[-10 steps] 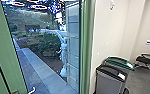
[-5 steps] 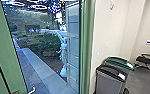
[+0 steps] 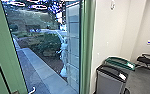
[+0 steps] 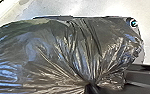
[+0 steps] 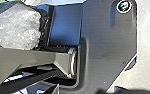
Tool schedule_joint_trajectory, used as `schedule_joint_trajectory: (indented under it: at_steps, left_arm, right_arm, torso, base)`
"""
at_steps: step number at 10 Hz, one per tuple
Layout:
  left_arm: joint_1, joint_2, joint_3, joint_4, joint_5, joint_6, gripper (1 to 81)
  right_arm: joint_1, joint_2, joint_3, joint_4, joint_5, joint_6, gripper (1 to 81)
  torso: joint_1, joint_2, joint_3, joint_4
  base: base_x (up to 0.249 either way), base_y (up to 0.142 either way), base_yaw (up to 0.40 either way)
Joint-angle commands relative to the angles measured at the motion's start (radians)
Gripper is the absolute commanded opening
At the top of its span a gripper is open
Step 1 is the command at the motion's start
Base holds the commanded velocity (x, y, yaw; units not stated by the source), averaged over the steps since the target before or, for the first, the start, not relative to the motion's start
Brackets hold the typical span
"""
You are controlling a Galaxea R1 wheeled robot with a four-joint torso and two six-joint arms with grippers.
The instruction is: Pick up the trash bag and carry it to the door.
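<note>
I have the trash bag (image 4: 73, 50) large in my left wrist view, dark and glossy, with its folds drawing together into a tight, narrow bunch beside a small black shape. It lies across my view of the robot's broad dark base plate (image 5: 108, 37) and hides much of it. I cannot tell whether the bag rests on the plate or hangs over it. I cannot tell how far the left gripper is open, or whether it has hold of that bunched part. The right gripper is no clearer to me: I cannot tell its opening or whether it has anything in its grip.

On my right wrist camera I see the plate again, a round fitting (image 5: 124, 6) near its corner, and the jointed bar (image 5: 41, 58) reaching across beside it. Near the bar is a pale, crinkled, shiny mass (image 5: 16, 27) edged with something dark; I cannot say whether it is part of the bag.

From the head camera I look at a tall pane of glass (image 3: 28, 25) between upright green frame members (image 3: 86, 50). Through it I see greenery (image 3: 51, 42) and a pale strip of paving (image 3: 43, 70). To the right of the glass is a white wall (image 3: 111, 30), with a grey bin with a black lid (image 3: 111, 80) near it and a green-lidded bin (image 3: 119, 62) just behind that one. Farther right, a dark chair (image 3: 147, 60) stands on the grey floor (image 3: 141, 81)
</note>
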Motion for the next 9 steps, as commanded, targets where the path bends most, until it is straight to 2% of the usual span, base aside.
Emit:
schedule_joint_trajectory:
  at_steps: [1, 5, 7, 9]
  left_arm:
    - [-0.059, -0.004, 0.001, 0.006, 0.073, 0.010, 1.0]
    - [-0.053, -0.027, 0.015, -0.001, 0.081, 0.013, 1.0]
    - [-0.044, -0.068, 0.086, -0.001, 0.071, 0.013, 1.0]
    - [-0.037, -0.100, 0.148, -0.001, 0.065, 0.014, 1.0]
  right_arm:
    - [0.045, 0.006, 0.002, -0.007, -0.051, -0.002, 81.1]
    - [0.036, 0.004, 0.003, -0.010, -0.049, -0.002, 81.1]
    - [0.029, -0.007, 0.011, -0.014, -0.010, -0.005, 81.1]
    - [0.025, -0.026, 0.048, -0.020, -0.002, -0.007, 81.1]
  torso:
    - [0.000, 0.000, 0.000, 0.000]
    - [0.000, 0.000, 0.000, 0.000]
    - [0.000, 0.000, 0.000, 0.000]
    - [0.000, 0.000, 0.000, 0.000]
  base:
    - [0.000, 0.000, 0.306]
    - [0.000, 0.000, 0.323]
    - [0.000, 0.000, 0.331]
    - [0.000, 0.000, 0.331]
